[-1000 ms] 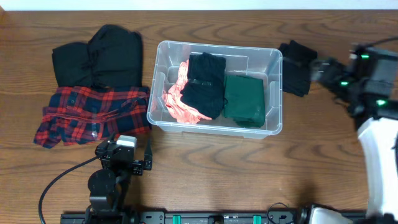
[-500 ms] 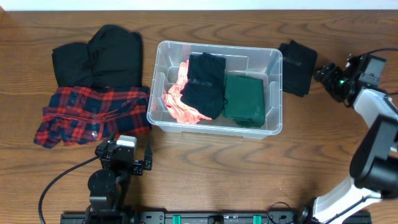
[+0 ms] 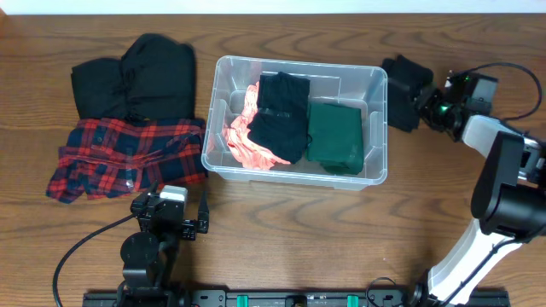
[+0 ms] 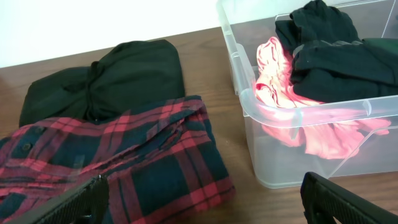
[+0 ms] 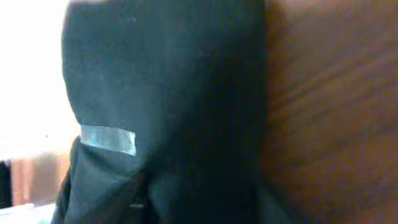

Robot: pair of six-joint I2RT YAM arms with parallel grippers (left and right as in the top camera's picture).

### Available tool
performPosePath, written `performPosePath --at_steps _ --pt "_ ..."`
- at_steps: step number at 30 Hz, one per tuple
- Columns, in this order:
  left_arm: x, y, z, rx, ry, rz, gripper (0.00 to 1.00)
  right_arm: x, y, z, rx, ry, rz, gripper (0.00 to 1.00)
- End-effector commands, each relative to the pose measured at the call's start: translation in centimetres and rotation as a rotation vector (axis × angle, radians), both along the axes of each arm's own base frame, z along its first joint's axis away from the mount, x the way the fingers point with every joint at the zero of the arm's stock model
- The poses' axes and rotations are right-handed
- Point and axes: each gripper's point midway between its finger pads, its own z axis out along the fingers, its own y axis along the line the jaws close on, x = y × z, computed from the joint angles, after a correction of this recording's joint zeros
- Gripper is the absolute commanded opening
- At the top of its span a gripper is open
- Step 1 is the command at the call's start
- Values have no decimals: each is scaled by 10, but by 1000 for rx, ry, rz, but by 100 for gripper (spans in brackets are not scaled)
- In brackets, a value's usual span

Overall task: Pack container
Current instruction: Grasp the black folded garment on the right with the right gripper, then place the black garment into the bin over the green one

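Your left gripper [image 4: 203,184] stands wide open and holds nothing. Its two dark fingers [image 4: 74,205] sit in the bottom corners of the left wrist view, well above the table and just in front of the red-and-navy plaid flannel shirt [image 4: 118,162].

Your right gripper [image 3: 428,105] lies against or just beside the small folded black cloth [image 3: 403,83]. Its fingers do not show in the right wrist view, so you cannot tell how far it is open or whether it grips. That view is filled by the matt black fabric, which carries a pale grey strip [image 5: 107,139].

The clear rectangular plastic container [image 3: 294,61] rests mid-table on the brown wood-grain tabletop [image 3: 341,239], with the folded black cloth just off its right wall. Inside, from left to right:
- a crumpled coral-pink garment [image 3: 243,141]
- a loose black garment [image 3: 281,115]
- a neatly folded dark green cloth [image 3: 334,135]

Left of the container lies a bundled black garment [image 3: 136,81], touching the plaid shirt below it.
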Motion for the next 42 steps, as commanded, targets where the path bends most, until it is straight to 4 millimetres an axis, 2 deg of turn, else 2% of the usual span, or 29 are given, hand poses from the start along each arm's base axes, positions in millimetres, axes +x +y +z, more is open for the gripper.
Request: performPosePath --at_steps 1,4,6,8,12,16,17,21,23,25,28,31,34,37,40,42 --pt "0 1 -10 -4 20 3 98 -25 0 -43 -7 149 -39 27" --pt "0 1 -10 -4 20 3 98 -34 -6 -42 6 183 -54 12" --pt "0 1 -10 -4 20 3 98 -40 -11 -33 11 197 -69 8" --pt "0 1 -10 -4 20 3 98 -43 -16 -13 1 180 -62 6" --pt "0 1 -10 -4 20 3 98 -47 -17 56 -54 61 -7 4" --pt "0 1 -10 -4 21 3 98 -64 1 148 -97 -102 53 1" --pt "0 1 -10 -4 20 3 98 -73 9 173 -111 -145 65 1" --pt "0 1 -10 -4 20 3 98 -104 40 242 -149 -292 117 1" --pt "0 1 -10 -4 20 3 98 -119 61 267 -155 -357 161 1" --pt "0 1 -10 -4 20 3 98 -133 85 284 -140 -401 213 1" --pt "0 1 -10 -4 20 3 98 -146 122 292 -98 -416 296 1" --pt "0 1 -10 -4 20 3 98 -151 154 284 -50 -379 365 1" --pt "0 1 -10 -4 20 3 98 -148 182 262 -33 -301 409 1" --pt "0 1 -10 -4 20 3 98 -138 197 230 -62 -212 421 1" --pt "0 1 -10 -4 21 3 98 -131 205 198 -59 -116 433 1" --pt "0 1 -10 -4 20 3 98 -124 202 178 -90 -72 420 1"
